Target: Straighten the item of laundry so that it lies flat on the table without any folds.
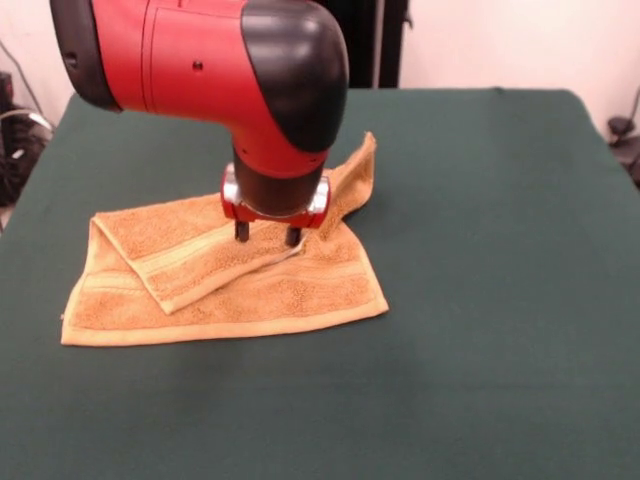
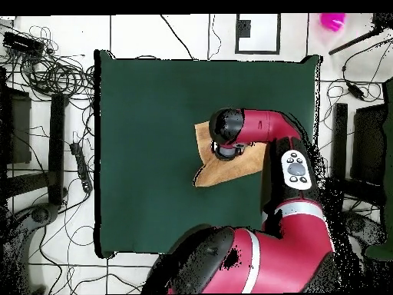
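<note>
The orange-tan towel point(image 1: 230, 290) lies left of the middle of the green table point(image 1: 480, 300). Its left part is folded over diagonally, so a striped flap lies on top. Its far right corner point(image 1: 358, 172) runs off toward the back. My gripper point(image 1: 267, 238) points down at a slant over the fold. Its two black fingers point(image 1: 241, 231) stand apart, with their tips at the towel's surface and nothing held between them. In the overhead view the arm partly hides the gripper and covers much of the towel point(image 2: 206, 167) on the table point(image 2: 146, 138).
My red arm point(image 2: 261, 127) reaches over the table from its base side. Cables point(image 2: 54, 73) and dark equipment point(image 2: 57, 146) lie on the floor beside the table. A pink object point(image 2: 332, 21) sits beyond the far corner.
</note>
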`<move>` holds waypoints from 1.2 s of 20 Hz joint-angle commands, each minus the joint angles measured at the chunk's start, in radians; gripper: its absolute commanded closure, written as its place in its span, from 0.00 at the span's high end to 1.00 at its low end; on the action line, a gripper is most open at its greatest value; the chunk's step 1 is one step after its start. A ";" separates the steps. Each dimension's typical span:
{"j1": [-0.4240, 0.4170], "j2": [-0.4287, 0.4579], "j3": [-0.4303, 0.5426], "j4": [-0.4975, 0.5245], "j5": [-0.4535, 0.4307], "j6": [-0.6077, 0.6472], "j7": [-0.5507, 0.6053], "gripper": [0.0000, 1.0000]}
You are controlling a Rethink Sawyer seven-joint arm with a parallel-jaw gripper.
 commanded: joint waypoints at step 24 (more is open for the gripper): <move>0.025 0.114 0.121 -0.365 0.056 0.349 -0.045 1.00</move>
